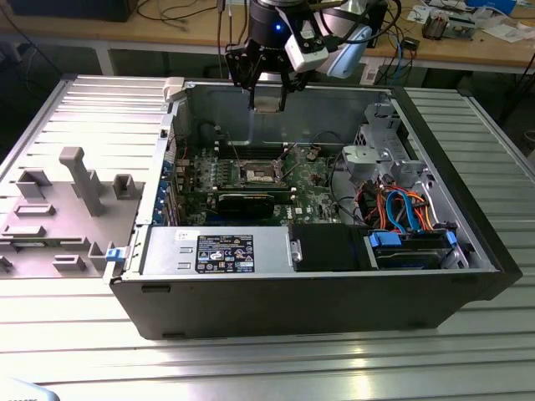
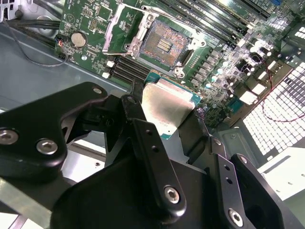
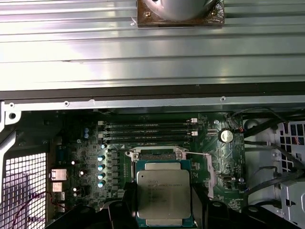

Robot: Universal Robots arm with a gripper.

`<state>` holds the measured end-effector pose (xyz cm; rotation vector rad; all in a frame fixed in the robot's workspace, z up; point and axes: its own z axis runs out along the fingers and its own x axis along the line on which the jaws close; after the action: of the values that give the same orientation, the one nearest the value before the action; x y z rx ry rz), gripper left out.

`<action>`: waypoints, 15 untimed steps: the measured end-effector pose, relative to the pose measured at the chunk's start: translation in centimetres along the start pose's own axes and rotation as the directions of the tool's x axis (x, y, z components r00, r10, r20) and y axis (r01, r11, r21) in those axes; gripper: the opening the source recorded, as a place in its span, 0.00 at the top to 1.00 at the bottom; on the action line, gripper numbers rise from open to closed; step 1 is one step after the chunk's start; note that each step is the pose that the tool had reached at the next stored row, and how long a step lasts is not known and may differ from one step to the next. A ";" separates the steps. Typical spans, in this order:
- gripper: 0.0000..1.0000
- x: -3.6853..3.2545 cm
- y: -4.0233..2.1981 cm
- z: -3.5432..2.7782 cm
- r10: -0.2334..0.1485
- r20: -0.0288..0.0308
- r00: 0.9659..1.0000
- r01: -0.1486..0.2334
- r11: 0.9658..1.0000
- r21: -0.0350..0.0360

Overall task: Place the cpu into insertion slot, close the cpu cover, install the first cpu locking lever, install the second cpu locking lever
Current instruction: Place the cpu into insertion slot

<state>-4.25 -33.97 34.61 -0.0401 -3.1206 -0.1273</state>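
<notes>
Black hand [image 2: 165, 116] grips the cpu [image 3: 163, 195] above the bare insertion slot [image 2: 162, 45].

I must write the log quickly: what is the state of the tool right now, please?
Tool: shut on the cpu, which is not yet in the socket.
</notes>
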 end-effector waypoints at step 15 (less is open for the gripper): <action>0.45 0.00 0.00 0.06 0.065 0.005 0.998 -0.065 0.998 -0.001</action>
<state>-4.25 -33.97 34.55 -0.1421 -3.1203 -0.1283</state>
